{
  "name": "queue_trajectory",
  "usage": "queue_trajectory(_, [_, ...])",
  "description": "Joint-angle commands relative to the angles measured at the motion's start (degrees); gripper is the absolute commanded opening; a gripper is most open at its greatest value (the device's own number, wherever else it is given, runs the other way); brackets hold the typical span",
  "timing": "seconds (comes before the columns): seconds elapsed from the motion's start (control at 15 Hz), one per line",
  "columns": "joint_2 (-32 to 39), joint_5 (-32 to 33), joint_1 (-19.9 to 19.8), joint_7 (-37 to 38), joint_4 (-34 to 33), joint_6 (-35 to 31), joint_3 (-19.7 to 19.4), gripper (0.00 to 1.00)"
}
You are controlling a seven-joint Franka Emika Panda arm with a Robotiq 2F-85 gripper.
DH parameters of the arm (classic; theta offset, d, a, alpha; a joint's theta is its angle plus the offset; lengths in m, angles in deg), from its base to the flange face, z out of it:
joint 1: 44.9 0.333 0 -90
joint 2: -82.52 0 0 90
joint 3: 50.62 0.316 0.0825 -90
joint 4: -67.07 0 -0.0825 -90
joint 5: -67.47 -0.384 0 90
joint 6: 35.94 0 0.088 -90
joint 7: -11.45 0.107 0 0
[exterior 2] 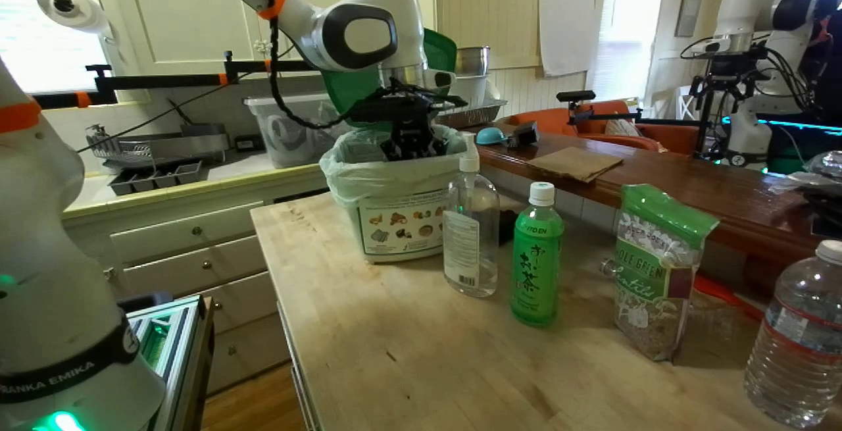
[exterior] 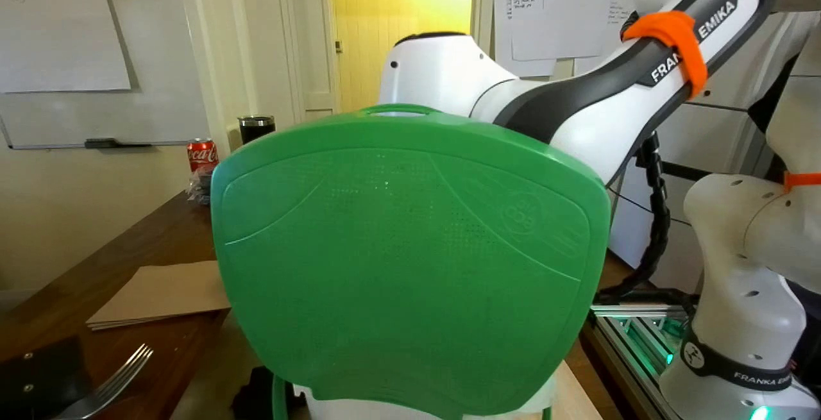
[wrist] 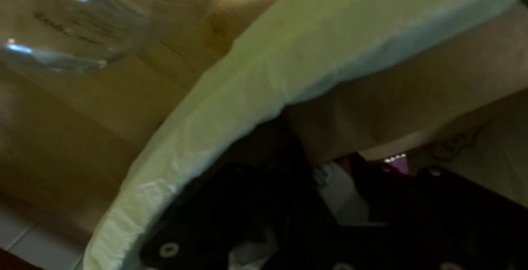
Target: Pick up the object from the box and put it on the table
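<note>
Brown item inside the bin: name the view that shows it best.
The wrist view: it looks past the pale liner to the brown item, dim, with a long edge visible. Neither exterior view shows any of it; the bin or the green panel stands in the way.

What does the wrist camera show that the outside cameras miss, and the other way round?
Only the wrist view shows things inside the lined bin: a brown surface, perhaps paper, and a bit of pink. Only exterior views show the green tea bottle, the lentil bag and a fork. The wrist view and an exterior view share the dark jaws, the bin, the clear bottle beside it and the wooden tabletop.
</note>
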Motion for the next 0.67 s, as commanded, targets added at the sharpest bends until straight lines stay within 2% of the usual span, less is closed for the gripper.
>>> queue_trajectory(0.0, [-1.4,-5.3,0.1,0.8,-0.6,-3.0,-1.1,0.04])
queue_trajectory(0.27, [-2.2,-10.7,0.6,0.1,-1.1,-6.2,-1.8,0.04])
queue_trajectory(0.6, [-3.2,-14.2,0.8,0.1,-2.0,-7.6,-2.1,0.04])
